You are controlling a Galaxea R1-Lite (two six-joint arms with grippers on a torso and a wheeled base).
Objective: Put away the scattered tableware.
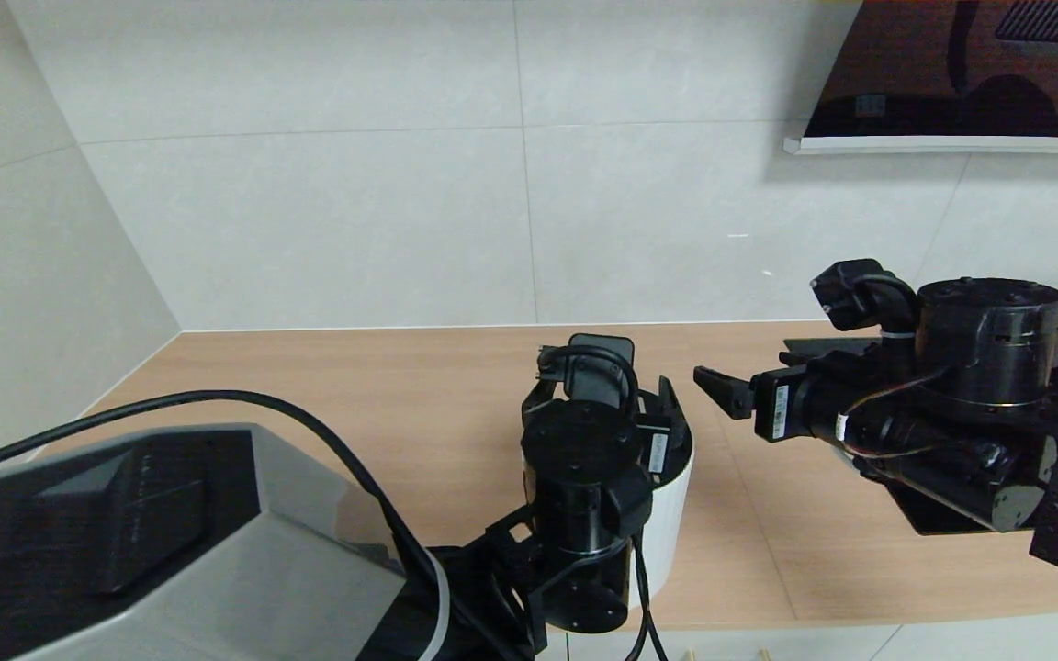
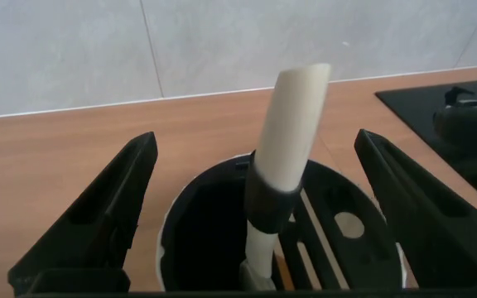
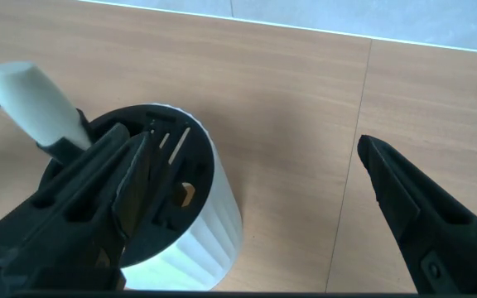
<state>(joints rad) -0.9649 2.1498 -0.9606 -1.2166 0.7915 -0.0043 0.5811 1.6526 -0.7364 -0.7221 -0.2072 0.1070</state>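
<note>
One holder (image 1: 671, 523) on the wooden counter (image 1: 354, 386), and it's a round tub: white ribbed wall outside, black slotted insert inside. It sits near the front edge, roughly mid-counter.

One utensil in it. From the left wrist view its handle (image 2: 292, 124) stands up out of the insert, leaning a little. It is a smooth cream shaft with a flat-cut top and a black band lower down. The working end is buried in the slots, so I can't say what kind of utensil it is.

Two grippers. The left gripper (image 2: 255, 142) hangs right over the holder, its two black wedge-shaped fingers (image 2: 98, 215) spread wide. The handle rises between them and touches neither. The right gripper (image 3: 251, 147) is off to the holder's right, level with its top, also spread wide, with bare wood between its fingers.

There's a small tan bit down in the insert. It could be a second piece, but it's too small to tell.

One black glass cooktop (image 1: 942, 519) is set into the counter under the right arm. One dark glossy hood (image 1: 951, 73) is up on the pale tiled wall (image 1: 309, 184).
</note>
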